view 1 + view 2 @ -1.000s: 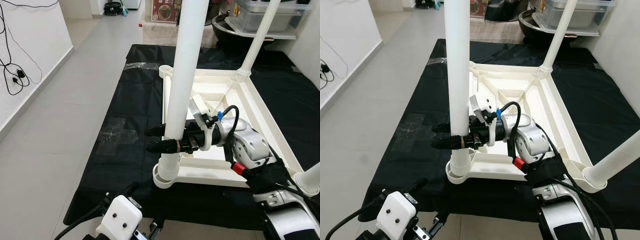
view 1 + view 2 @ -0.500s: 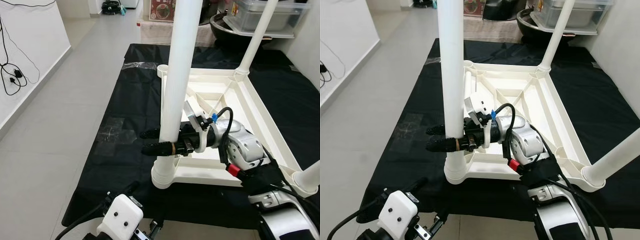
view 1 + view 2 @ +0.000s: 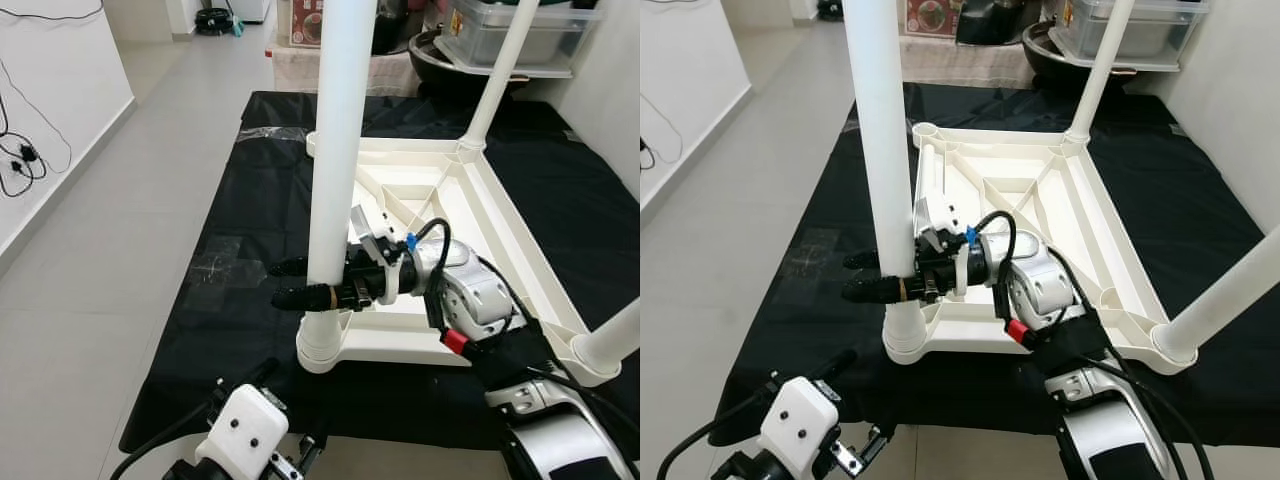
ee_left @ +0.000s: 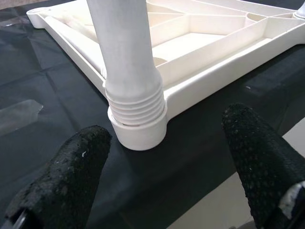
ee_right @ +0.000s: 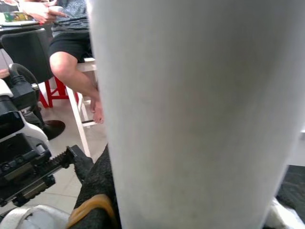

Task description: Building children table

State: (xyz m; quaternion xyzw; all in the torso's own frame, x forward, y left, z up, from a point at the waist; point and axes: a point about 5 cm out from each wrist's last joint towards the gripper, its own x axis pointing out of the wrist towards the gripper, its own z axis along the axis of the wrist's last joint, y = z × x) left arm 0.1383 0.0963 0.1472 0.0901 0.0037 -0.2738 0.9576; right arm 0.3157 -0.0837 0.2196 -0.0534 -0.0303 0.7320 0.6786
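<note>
The white plastic table top (image 3: 520, 250) lies upside down on a black cloth. A white leg (image 3: 335, 150) stands upright in the near-left corner socket (image 4: 138, 129). My right gripper (image 3: 287, 283) is shut on this leg a little above the socket, one black finger on each side. In the right wrist view the leg (image 5: 200, 119) is pressed against one finger (image 5: 95, 191). My left gripper (image 4: 162, 167) hangs low in front of that corner, open, holding nothing. Two more legs stand at the far right (image 3: 495, 75) and near right (image 3: 620, 340) corners.
The far-left corner socket (image 3: 318, 140) holds no leg. The black cloth (image 3: 230, 300) ends at grey floor tiles on the left. Storage boxes (image 3: 520, 35) stand behind the table. Cables (image 3: 20, 160) hang on the left wall. A person's leg (image 5: 76, 71) shows on a stool.
The head camera has shifted, so the whole scene sits a little lower and further left. My right gripper stays shut on the leg at the same height. The left gripper has not moved.
</note>
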